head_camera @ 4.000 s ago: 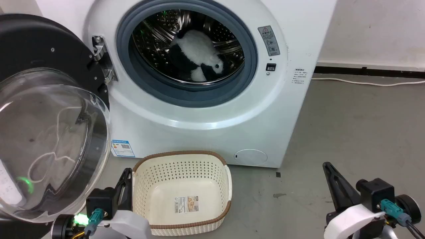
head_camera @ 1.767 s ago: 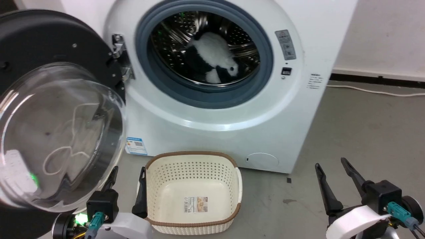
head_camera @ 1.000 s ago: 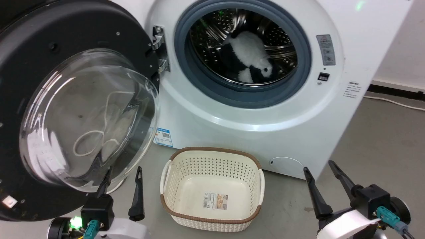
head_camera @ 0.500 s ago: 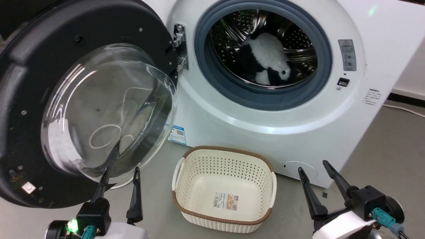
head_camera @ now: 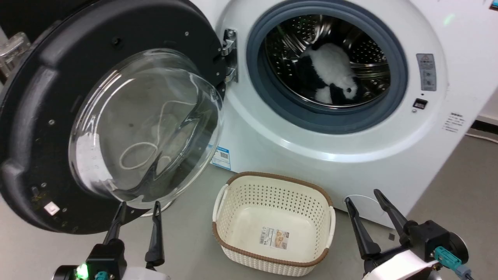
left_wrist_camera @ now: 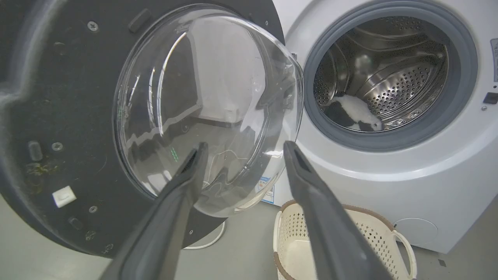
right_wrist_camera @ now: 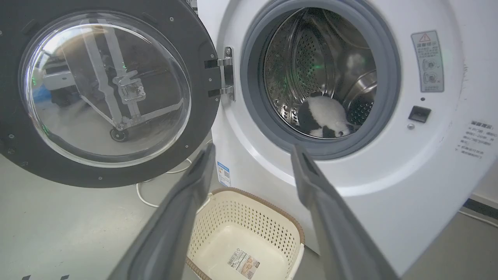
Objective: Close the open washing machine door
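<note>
Head view has the washing machine door (head_camera: 113, 116) standing wide open to the left of the washing machine (head_camera: 295, 151), hung on its hinge beside the drum port, glass bowl bulging outward. The left gripper (head_camera: 139, 203) sits low by the door's bottom rim, fingers spread and empty. The right gripper (head_camera: 362, 196) is near the machine's lower right corner, also spread and empty. A cream basket (head_camera: 272, 178) stands just before the machine's front.

The door (head_camera: 39, 116) stands open left of the washing machine (head_camera: 311, 155), hinged beside its drum (head_camera: 367, 48), where a soft toy (head_camera: 330, 64) lies. A basket (head_camera: 272, 194) sits on the floor (head_camera: 459, 186) before the machine, between the left gripper (head_camera: 139, 203) and the right gripper (head_camera: 362, 195).
</note>
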Available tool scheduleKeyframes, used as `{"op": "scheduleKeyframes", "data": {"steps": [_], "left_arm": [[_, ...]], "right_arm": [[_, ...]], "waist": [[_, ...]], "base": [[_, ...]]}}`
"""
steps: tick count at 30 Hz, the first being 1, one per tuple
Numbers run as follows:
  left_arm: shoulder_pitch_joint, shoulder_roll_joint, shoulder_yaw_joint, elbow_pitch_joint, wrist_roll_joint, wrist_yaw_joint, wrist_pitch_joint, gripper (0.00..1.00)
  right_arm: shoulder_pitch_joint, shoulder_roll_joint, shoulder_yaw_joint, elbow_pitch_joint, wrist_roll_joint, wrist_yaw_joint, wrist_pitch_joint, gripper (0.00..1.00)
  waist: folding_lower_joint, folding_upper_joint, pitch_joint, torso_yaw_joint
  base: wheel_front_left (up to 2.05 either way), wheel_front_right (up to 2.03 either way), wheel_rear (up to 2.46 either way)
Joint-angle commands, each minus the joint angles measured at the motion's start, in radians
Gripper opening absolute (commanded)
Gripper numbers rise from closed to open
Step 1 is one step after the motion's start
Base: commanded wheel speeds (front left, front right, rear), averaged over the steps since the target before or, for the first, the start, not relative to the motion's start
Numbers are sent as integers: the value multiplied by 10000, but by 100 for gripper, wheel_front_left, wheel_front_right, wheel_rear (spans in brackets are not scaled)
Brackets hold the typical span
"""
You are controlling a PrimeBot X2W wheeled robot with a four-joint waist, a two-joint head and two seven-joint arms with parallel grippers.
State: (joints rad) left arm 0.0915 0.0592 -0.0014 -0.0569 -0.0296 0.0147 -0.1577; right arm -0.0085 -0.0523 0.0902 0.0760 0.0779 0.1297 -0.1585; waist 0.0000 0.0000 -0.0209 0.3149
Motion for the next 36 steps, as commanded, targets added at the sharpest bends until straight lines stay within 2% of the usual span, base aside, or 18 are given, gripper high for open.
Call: {"op": "scheduleKeyframes", "data": {"steps": [1, 15, 16, 17, 18, 21, 25, 30, 33, 36], "left_arm": [[174, 53, 74, 4, -25, 33, -113, 100], [378, 62, 144, -105, -29, 87, -406, 100], [386, 64, 137, -110, -39, 68, -427, 86], [382, 66, 139, -122, -54, 50, -448, 23], [369, 67, 156, -149, -89, 31, -469, 0], [295, 53, 308, -360, -371, -59, -531, 0], [130, 22, 743, -907, -1072, -430, -614, 0], [-546, 24, 1919, -1412, -2357, -829, -719, 0], [-1192, 244, 2455, -1548, -2973, -1028, -782, 0], [-2144, 611, 3130, -1189, -4171, -1142, -728, 0]], "right_arm": [[36, 13, 33, 49, 85, 6, -107, 100], [66, 15, 196, 192, 220, 7, -399, 100], [76, 16, 202, 198, 230, 8, -420, 100], [89, 16, 205, 200, 240, 8, -441, 100], [105, 16, 205, 199, 248, 8, -462, 100], [173, 16, 184, 188, 262, 8, -524, 100], [279, 17, 175, 182, 213, 8, -607, 100], [297, 18, 81, 100, -4, 9, -712, 100], [361, 18, 42, 103, -104, 9, -774, 100], [377, 19, 87, 51, -215, 9, -837, 100]], "waist": [[0, 0, 0, 89], [0, 0, -4, 675], [0, 0, -3, 717], [0, 0, -2, 760], [0, 0, 1, 804], [0, 0, 21, 946], [0, 0, 146, 1151], [0, 0, 543, 1400], [0, 0, 701, 1536], [0, 0, 882, 1645]], "base": [[0, 0, 0], [0, 0, 0], [0, 0, 0], [0, 0, 0], [0, 0, 0], [0, 0, 0], [0, 0, 0], [0, 0, 0], [0, 0, 0], [0, 0, 0]]}}
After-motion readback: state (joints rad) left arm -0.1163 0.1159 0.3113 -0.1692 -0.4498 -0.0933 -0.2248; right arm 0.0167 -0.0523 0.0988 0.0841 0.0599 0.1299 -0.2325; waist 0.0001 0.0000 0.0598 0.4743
